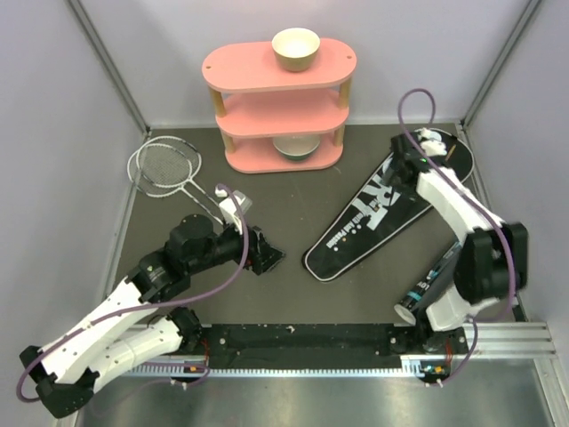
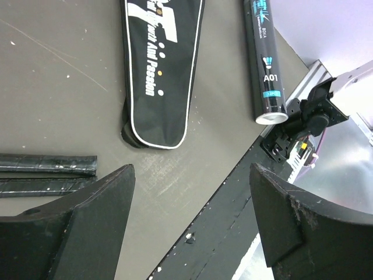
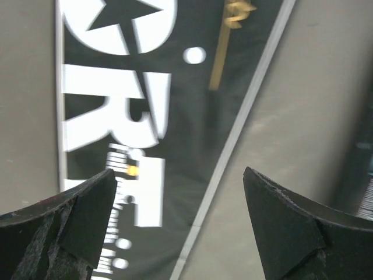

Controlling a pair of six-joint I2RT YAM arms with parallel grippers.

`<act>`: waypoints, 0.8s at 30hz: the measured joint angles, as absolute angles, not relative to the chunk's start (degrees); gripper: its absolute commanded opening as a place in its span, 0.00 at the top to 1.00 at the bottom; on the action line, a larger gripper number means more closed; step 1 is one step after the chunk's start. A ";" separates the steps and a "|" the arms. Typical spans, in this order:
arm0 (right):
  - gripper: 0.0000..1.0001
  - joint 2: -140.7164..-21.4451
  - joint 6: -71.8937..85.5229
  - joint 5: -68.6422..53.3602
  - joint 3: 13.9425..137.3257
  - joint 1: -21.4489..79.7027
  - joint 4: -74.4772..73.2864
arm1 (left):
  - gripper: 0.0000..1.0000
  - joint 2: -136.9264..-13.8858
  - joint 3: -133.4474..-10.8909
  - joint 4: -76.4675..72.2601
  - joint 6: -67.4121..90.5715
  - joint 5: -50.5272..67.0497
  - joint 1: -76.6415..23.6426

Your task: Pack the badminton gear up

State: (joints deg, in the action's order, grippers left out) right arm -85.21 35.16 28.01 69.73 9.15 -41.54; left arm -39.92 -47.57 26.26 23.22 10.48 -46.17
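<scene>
Two rackets [image 1: 163, 165] lie with their heads overlapped, and their two handles show side by side in the left wrist view. There is one bag [image 1: 382, 209] and one tube [image 1: 425, 286]. One shelf [image 1: 240, 67] has three tiers. There are two bowls [image 1: 295, 46]: one on the top tier, the other on the bottom tier. Two arms [image 1: 133, 311] reach over the table. Some white bits [image 1: 434, 138] at the bag's wide end are too small to count.

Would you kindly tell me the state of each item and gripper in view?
Racket bag: lying flat.
Shuttlecock tube: lying on its side.
Rackets: lying flat, heads overlapping, unpacked.
Left gripper: open, empty.
Right gripper: open, empty, above racket bag.
Top bowl: upright.
Lower bowl: partly hidden.
</scene>
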 measured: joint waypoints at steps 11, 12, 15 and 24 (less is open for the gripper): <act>0.16 -119.15 48.66 25.69 93.19 15.09 -47.33 | 0.18 -42.72 -44.38 21.41 27.35 10.63 -46.17; 0.16 -120.70 48.60 26.52 94.67 15.51 -48.03 | 0.18 -42.50 -44.38 21.39 27.38 10.52 -46.17; 0.15 -122.06 48.42 29.54 96.31 17.04 -49.36 | 0.18 -42.30 -44.34 21.15 27.40 10.41 -46.17; 0.13 -122.15 45.30 37.85 99.00 21.93 -51.70 | 0.18 -45.60 -43.90 19.49 27.55 11.33 -46.17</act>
State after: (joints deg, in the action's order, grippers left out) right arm -122.15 45.30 37.85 99.00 21.93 -51.70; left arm -45.60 -43.90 19.49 27.55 11.33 -46.17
